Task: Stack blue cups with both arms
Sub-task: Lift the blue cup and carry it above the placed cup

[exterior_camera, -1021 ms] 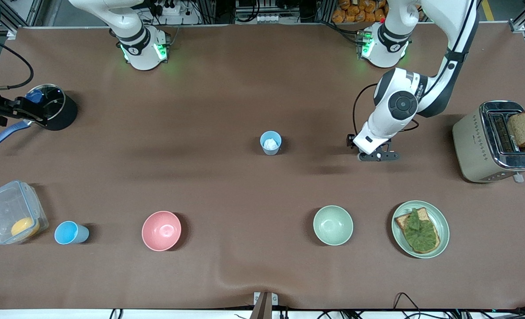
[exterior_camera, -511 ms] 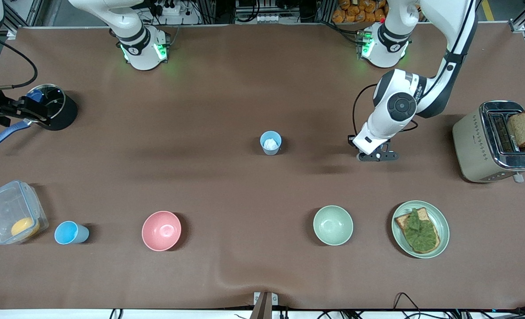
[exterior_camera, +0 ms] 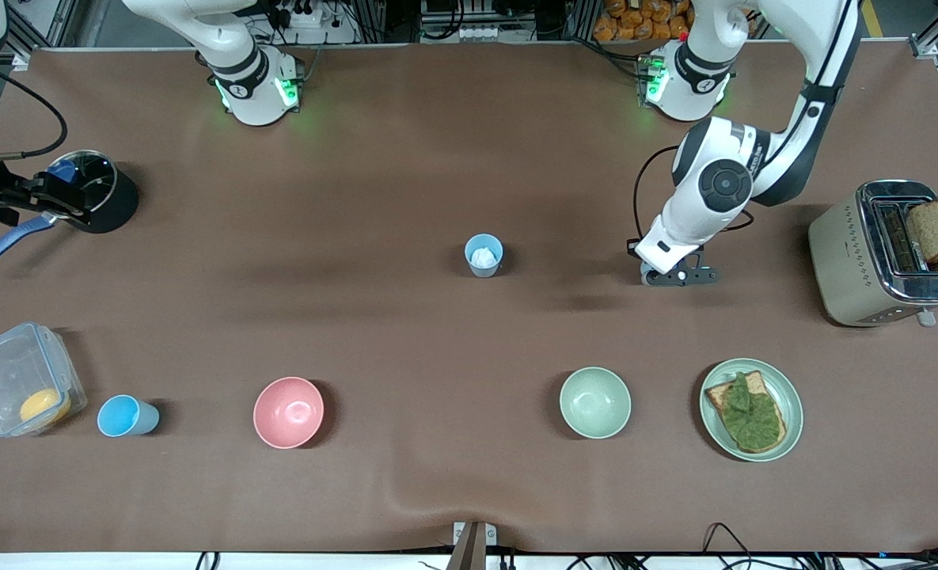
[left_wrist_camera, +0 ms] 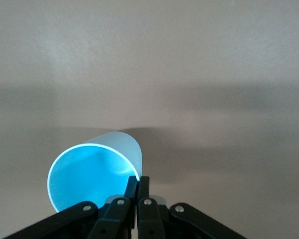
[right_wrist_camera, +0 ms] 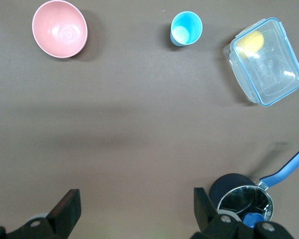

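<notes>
Closing in the last second, the left gripper (left_wrist_camera: 137, 185) now pinches the rim wall of a cup (left_wrist_camera: 92, 179), one finger inside and one outside, between the middle cup (exterior_camera: 484, 255) and the toaster (exterior_camera: 884, 253). That looks like the grasp done and lifting next. This cup stands mouth up, its long axis roughly vertical; whether it has left the table I cannot tell. The right gripper (right_wrist_camera: 137, 201) waits wide open and empty over the pot (right_wrist_camera: 241, 196).
</notes>
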`<state>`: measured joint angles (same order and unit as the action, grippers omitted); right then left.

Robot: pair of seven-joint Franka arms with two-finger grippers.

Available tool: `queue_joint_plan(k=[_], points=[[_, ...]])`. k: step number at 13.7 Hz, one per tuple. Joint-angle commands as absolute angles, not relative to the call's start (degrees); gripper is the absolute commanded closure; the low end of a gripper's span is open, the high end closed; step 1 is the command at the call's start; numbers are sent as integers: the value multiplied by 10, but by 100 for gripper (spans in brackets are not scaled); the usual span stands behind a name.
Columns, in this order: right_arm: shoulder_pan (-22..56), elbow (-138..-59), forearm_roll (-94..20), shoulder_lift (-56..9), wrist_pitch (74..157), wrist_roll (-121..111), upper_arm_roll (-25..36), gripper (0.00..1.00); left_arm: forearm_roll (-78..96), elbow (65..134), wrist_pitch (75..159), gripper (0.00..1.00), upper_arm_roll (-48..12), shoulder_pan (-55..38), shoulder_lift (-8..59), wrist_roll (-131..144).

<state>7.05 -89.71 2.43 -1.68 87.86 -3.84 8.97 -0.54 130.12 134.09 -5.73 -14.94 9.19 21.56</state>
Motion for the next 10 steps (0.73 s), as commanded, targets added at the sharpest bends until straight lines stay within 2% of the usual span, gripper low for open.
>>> queue_joint_plan(k=[1, 6, 10], points=[[72, -886, 28, -20, 868, -45, 92, 0, 1, 1274, 1300, 100, -68, -150, 52, 218], [70, -886, 28, -21, 868, -45, 92, 0, 31, 1190, 1267, 100, -118, -170, 55, 224], [73, -885, 28, -21, 871, -44, 92, 0, 81, 1116, 1257, 100, -119, -225, 87, 267]])
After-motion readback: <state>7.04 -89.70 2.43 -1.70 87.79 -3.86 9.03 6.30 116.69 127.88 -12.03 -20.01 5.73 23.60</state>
